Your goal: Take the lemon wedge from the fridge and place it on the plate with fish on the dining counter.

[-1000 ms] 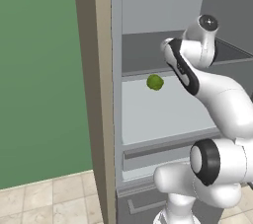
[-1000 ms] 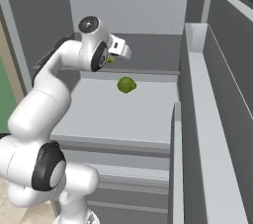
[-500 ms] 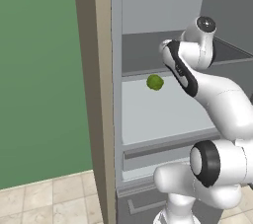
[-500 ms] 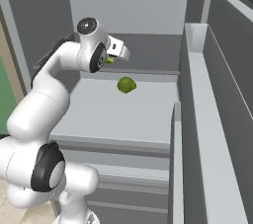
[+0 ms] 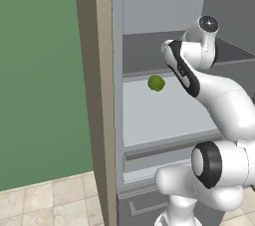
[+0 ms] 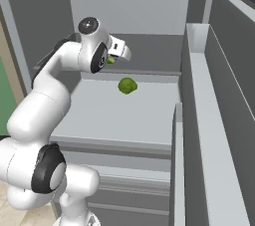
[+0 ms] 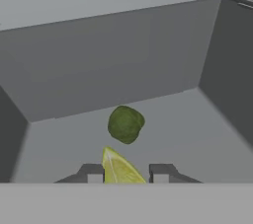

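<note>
In the hand view's bottom centre the lemon wedge (image 7: 119, 169) sits between the gripper (image 7: 124, 174) tips inside the fridge (image 6: 129, 6); they look closed in around it, though actual contact can't be made out. Just above sits a round green fruit (image 7: 125, 124). Best bet: confirm a firm pinch, then pull straight back without nudging that fruit. No brands or writing readable anywhere
</note>
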Robot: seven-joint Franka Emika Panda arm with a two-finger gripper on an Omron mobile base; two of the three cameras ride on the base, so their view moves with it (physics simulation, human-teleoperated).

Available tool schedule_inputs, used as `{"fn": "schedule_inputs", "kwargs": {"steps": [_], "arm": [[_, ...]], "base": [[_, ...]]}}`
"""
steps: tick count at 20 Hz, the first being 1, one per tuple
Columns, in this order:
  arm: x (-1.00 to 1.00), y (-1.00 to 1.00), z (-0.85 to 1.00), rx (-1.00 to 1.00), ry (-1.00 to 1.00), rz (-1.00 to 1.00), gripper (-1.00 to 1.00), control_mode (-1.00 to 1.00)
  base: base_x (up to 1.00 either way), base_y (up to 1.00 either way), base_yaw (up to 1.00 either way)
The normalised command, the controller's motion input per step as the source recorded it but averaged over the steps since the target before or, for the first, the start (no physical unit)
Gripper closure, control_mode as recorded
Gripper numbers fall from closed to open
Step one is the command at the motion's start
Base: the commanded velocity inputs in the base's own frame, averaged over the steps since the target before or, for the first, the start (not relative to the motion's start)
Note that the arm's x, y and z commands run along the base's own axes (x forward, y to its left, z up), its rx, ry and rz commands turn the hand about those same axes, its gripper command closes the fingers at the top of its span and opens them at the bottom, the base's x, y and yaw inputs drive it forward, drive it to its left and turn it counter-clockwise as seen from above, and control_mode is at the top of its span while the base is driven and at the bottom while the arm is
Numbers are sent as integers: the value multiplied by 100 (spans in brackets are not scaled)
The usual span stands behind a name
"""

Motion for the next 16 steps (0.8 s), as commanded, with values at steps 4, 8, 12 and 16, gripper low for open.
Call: {"fn": "schedule_inputs", "kwargs": {"steps": [4,8,12,16], "arm": [[-9,0,0,0,-3,0,100,-100],[-60,0,17,0,-9,0,100,-100],[-81,0,39,0,-16,0,100,-100],[-100,0,58,1,-14,0,100,-100]], "base": [[0,0,0],[0,0,0],[0,0,0],[0,0,0]]}}
